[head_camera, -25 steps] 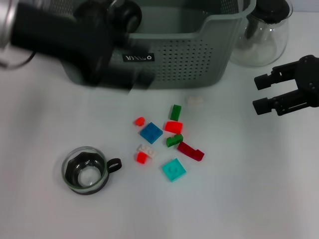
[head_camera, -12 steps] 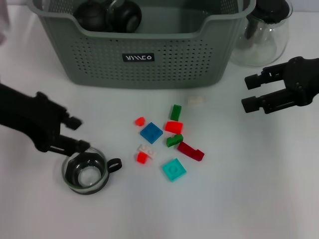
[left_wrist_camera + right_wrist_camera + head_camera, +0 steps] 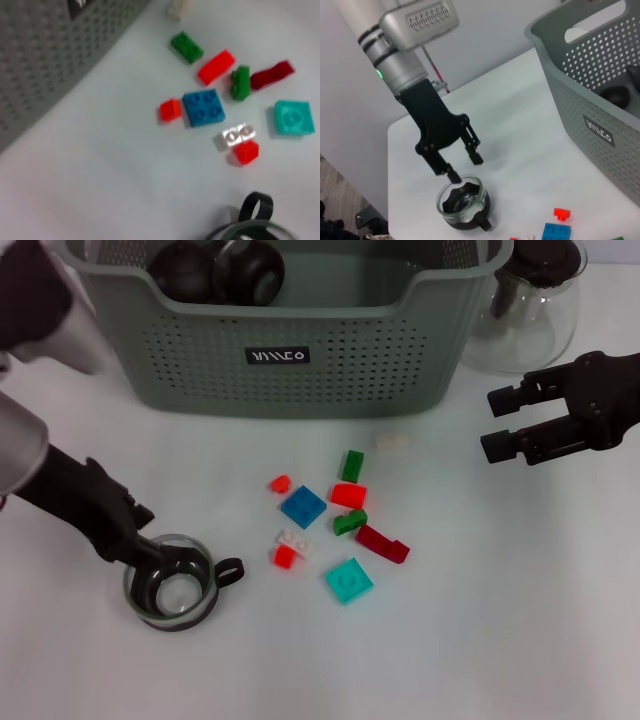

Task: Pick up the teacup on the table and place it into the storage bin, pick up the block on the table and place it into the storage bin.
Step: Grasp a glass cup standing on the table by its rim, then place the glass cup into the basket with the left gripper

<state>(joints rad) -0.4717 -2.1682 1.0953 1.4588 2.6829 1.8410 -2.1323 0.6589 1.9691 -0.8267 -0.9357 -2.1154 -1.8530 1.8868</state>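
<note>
The left tool (image 3: pixel 462 165) hangs at the rim of the glass teacup (image 3: pixel 172 582), fingers spread partway with one over the rim, likely lined up to pinch the wall. The cup stands upright toward the desk's (image 3: pixel 500 620) near left corner, handle pointing at the scattered blocks (image 3: pixel 303 507) mid-desk. The storage bin (image 3: pixel 330 350) sits along the far edge beside a glass teapot (image 3: pixel 530 310). The right tool (image 3: pixel 505 425) hovers open, idle, near the right edge. Plain white desk, bare wall behind.

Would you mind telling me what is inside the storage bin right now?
Two dark round teacups lie in the front left part of the storage bin. The rest of its visible floor looks bare; the front wall hides the nearest strip of floor.
</note>
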